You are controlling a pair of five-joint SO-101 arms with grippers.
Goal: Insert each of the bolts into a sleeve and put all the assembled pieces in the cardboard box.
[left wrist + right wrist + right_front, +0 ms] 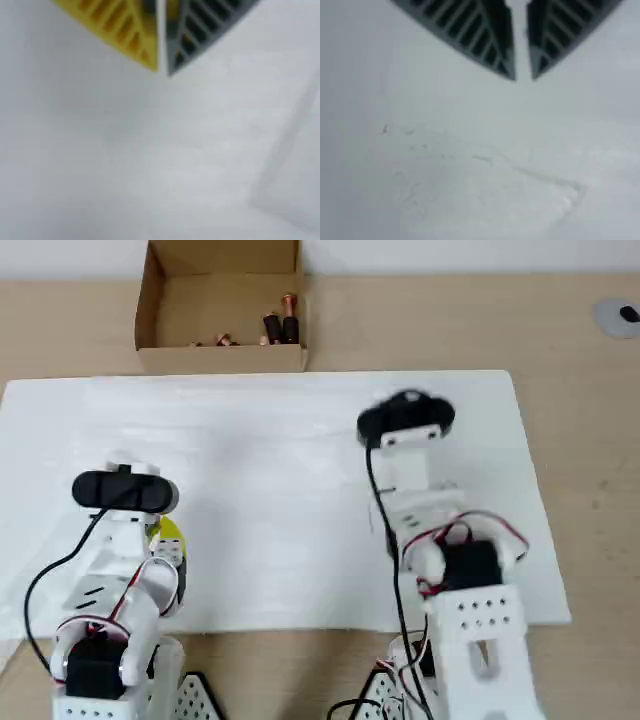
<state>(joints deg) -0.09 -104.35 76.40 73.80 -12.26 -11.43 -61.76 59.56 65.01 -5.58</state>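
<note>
The cardboard box (148, 310) stands beyond the far edge of the white sheet (270, 500). Inside it lie copper bolts in black sleeves (282, 324), with smaller copper pieces (222, 340) beside them. My left gripper (162, 70) has one yellow and one grey finger. It hangs shut over bare white sheet at the near left, with nothing between its fingers. My right gripper (522, 77) has two grey fingers with a narrow slit between the tips, and it is shut on nothing above the sheet. The right arm (405, 425) is right of the sheet's middle.
The sheet covers part of the wooden table (580, 440). A grey disc (618, 317) lies at the far right corner. The sheet's surface shows faint wrinkles (485, 160) under the right gripper. Both arm bases stand at the near edge.
</note>
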